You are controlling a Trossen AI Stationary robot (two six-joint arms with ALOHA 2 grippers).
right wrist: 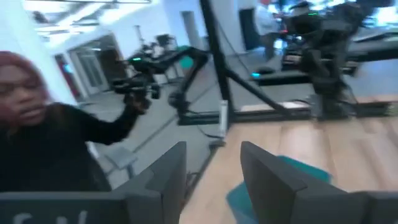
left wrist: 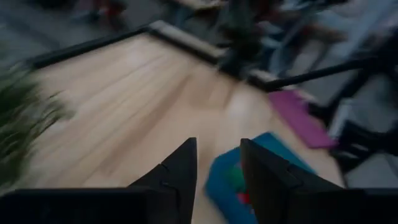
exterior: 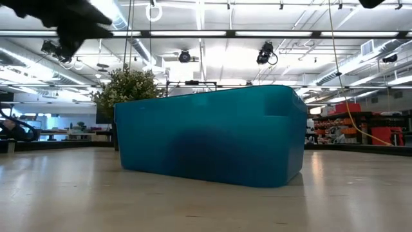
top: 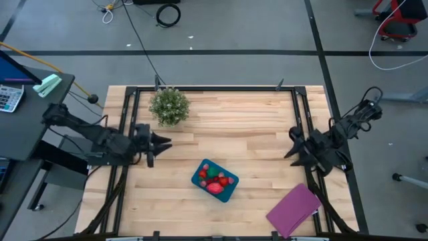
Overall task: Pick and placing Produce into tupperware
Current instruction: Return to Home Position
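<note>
The teal-blue tupperware (top: 227,189) stands on the table's near middle, holding several small red, pink and green produce pieces (top: 214,179). In the low view only its wall (exterior: 212,135) shows. My left gripper (top: 166,142) hovers to the left of the tupperware, open and holding nothing. Its wrist view looks past the fingers (left wrist: 217,155) at the tupperware (left wrist: 221,180). My right gripper (top: 289,144) hangs near the table's right side, open and holding nothing. Its wrist view (right wrist: 212,165) shows a corner of the tupperware (right wrist: 298,169).
A bushy green potted plant (top: 169,106) stands at the far left of the table, close to my left gripper. A flat purple rectangle (top: 294,209) lies at the near right corner. A person (right wrist: 43,124) is beyond the table in the right wrist view. Bare wood surrounds the tupperware.
</note>
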